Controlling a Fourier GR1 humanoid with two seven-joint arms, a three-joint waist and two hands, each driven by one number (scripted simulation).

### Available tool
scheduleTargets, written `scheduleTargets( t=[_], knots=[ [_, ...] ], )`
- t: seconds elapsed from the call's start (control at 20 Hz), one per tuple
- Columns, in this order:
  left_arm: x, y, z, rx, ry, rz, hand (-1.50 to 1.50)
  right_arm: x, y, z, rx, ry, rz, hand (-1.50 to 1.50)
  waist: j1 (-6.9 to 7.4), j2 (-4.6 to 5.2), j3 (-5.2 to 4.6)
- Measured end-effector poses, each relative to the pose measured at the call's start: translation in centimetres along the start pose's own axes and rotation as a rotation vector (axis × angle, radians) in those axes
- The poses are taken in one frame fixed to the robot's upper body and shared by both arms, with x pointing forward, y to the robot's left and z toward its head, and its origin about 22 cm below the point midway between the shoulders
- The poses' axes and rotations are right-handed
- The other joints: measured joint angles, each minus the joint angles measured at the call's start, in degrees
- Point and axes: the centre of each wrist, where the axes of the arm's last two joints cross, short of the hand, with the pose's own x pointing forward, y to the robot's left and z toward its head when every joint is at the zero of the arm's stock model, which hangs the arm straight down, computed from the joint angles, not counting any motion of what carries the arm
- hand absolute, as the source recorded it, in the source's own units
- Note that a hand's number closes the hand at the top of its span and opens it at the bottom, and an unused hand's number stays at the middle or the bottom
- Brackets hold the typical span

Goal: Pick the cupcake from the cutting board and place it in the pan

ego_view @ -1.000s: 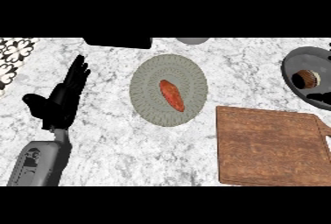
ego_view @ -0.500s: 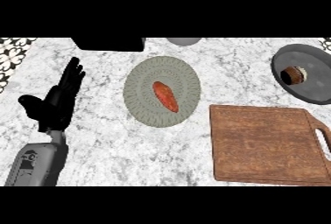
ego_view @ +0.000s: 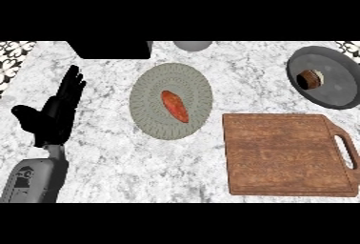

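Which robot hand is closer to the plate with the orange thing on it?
Left. The left hand rests open on the counter beside the plate, at the plate's left. The right hand does not show, so its place cannot be told.

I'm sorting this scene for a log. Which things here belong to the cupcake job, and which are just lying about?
Job things: cupcake, already in the pan; cutting board, now bare.

Lying about: plate with an orange-red food item; black object and grey round object at the far edge.

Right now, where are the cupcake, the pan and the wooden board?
Brown cupcake point(ego_view: 309, 79), head view, its top.
Round grey pan point(ego_view: 339, 93), head view, bare floor.
Brown wooden cutting board point(ego_view: 281, 152), head view, bare middle.
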Motion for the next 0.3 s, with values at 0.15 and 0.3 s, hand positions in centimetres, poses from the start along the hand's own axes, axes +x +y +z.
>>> scheduleTargets(
  t=[0.15,0.3],
  knots=[
    [0.1,-0.1,0.0,0.004,0.003,-0.002,0.00,0.0,-0.8,1.0,0.005,0.019,0.014,-1.50,-0.32,-0.17,0.02],
    [-0.1,0.0,0.2,0.006,0.004,-0.003,0.00,-0.2,-1.2,1.7,0.012,0.032,0.038,-1.50,-0.35,-0.25,-0.02]
  ],
)
